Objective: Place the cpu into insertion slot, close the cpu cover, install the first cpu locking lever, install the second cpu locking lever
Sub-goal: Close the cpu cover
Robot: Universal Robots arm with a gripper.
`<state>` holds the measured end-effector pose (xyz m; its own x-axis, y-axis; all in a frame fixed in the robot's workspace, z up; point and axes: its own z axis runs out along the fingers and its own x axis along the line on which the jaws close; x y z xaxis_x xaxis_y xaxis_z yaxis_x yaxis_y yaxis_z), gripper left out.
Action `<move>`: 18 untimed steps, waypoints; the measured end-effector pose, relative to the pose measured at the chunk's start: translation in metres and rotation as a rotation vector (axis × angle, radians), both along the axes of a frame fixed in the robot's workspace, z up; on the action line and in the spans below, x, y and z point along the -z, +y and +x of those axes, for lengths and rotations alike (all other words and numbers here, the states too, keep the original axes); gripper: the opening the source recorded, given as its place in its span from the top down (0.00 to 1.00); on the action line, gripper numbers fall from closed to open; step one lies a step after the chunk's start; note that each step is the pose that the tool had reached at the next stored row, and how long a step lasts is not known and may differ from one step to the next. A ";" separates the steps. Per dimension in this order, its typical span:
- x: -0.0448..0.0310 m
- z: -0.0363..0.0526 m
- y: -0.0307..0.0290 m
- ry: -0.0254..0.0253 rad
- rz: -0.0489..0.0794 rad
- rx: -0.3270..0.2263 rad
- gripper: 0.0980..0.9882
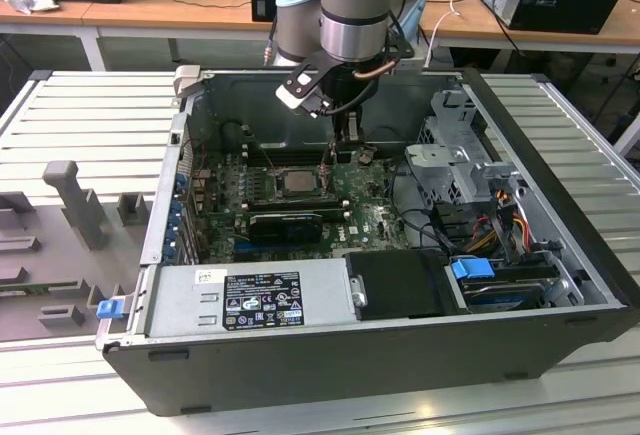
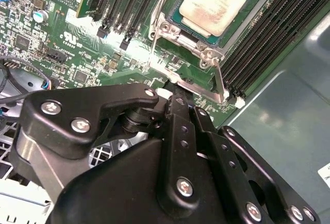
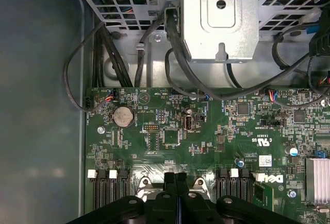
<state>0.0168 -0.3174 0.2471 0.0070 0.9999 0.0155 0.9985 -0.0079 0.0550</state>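
Note:
The cpu (image 2: pixel 214 1), a pale tan square, lies flat in the insertion slot on the green motherboard (image 2: pixel 77 54); the slot itself is hidden under it. The silvery cpu cover (image 2: pixel 181 34) stands open beside the chip. A thin metal locking lever (image 2: pixel 220 82) runs along one side of the socket, another lever (image 2: pixel 159 13) along the opposite side. My gripper (image 2: pixel 178 100) is shut, its black fingertips just beside the socket's corner, close to the lever's end. In the exterior view the gripper (image 1: pixel 328 163) hangs right of the cpu (image 1: pixel 297 182). The shut fingers (image 3: pixel 170 180) point at the socket's edge.
The board sits inside an open black computer case (image 1: pixel 560 155). Black memory slots (image 2: pixel 258 44) flank the socket. A metal drive cage (image 3: pixel 219 18) with loose black cables (image 3: pixel 175 54) stands nearby. A grey power supply (image 1: pixel 250 300) lies at the case's front, and a grey fixture (image 1: pixel 70 200) outside on the exterior view's left.

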 end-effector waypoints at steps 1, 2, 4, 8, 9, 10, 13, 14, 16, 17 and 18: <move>0.0000 -0.0006 0.0000 0.0000 0.000 0.000 0.99; 0.0000 -0.0011 0.0000 0.0000 0.000 0.000 0.99; 0.0000 -0.0021 0.0000 0.0000 0.000 0.000 0.99; 0.0000 -0.0042 0.0000 0.0000 0.000 0.000 0.99; 0.0000 -0.0047 0.0000 0.0000 0.000 0.000 0.99; 0.0000 -0.0053 0.0000 0.0000 0.000 0.000 0.99; 0.0000 -0.0072 0.0000 0.0000 0.000 0.000 0.99; 0.0000 -0.0076 0.0000 0.0000 0.000 0.000 0.99; 0.0000 -0.0083 0.0000 0.0000 0.000 0.000 0.99; 0.0000 -0.0091 0.0000 0.0000 0.000 0.000 0.99; 0.0000 -0.0097 0.0000 0.0000 0.000 0.000 0.99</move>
